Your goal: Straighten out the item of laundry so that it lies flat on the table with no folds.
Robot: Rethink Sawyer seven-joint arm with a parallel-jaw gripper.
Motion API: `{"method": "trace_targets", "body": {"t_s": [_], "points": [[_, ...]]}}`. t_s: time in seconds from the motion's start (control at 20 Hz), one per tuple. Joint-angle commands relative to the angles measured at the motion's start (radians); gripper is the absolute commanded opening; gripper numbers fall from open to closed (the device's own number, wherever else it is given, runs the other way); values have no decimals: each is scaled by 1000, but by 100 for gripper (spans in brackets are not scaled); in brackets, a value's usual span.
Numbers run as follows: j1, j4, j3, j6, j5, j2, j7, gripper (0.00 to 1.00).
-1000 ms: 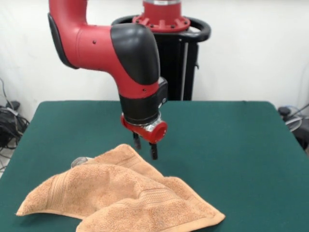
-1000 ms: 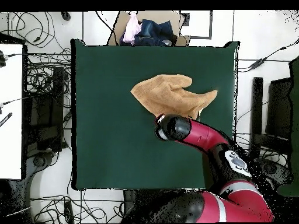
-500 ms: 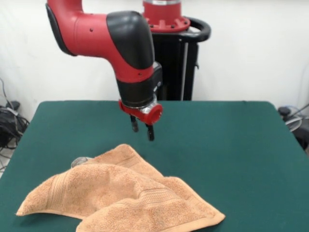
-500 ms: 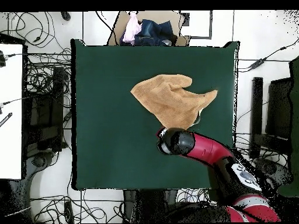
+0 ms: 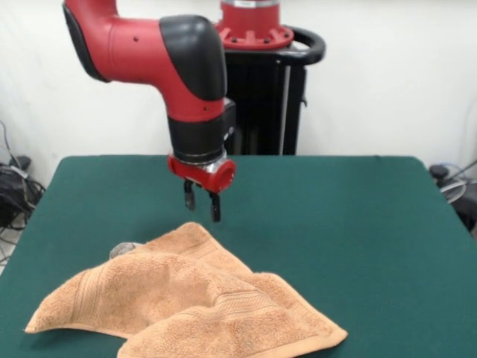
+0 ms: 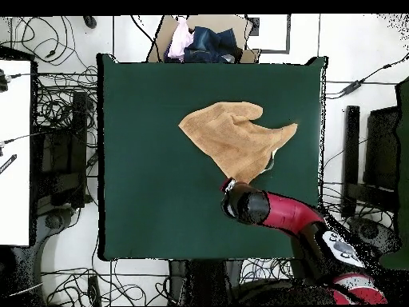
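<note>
The orange-tan towel [image 5: 186, 302] lies rumpled on the green table [image 5: 350, 239], folded over itself with a ridge running toward its near right corner. From above, the towel [image 6: 233, 136] sits right of the table's [image 6: 152, 176] middle. My gripper [image 5: 201, 206] hangs in the air just above and behind the towel's far corner, touching nothing. Its two fingers stand a little apart with nothing between them. In the overhead view the arm's wrist [image 6: 244, 205] shows, at the towel's near tip.
A small grey-white bit [image 5: 124, 248], perhaps the tag, peeks out at the towel's far left edge. A cardboard box with clothes [image 6: 204, 40] stands beyond the table's far edge. Cables lie on the floor around the table.
The gripper has moved off the towel's far edge and drifted leftward in the front view; in the overhead view the wrist has drawn back toward the base. The towel has not moved.
</note>
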Motion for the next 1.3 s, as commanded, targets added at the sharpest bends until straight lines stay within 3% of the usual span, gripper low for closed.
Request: {"method": "trace_targets", "body": {"t_s": [0.05, 0.6, 1.05, 1.3], "points": [[12, -17, -14, -135, -70, 133, 67, 100], [9, -6, -71, -294, -113, 233, 72, 100], [-136, -87, -3, -182, -201, 236, -54, 100], [-163, -118, 26, -153, -225, 244, -57, 100]]}}
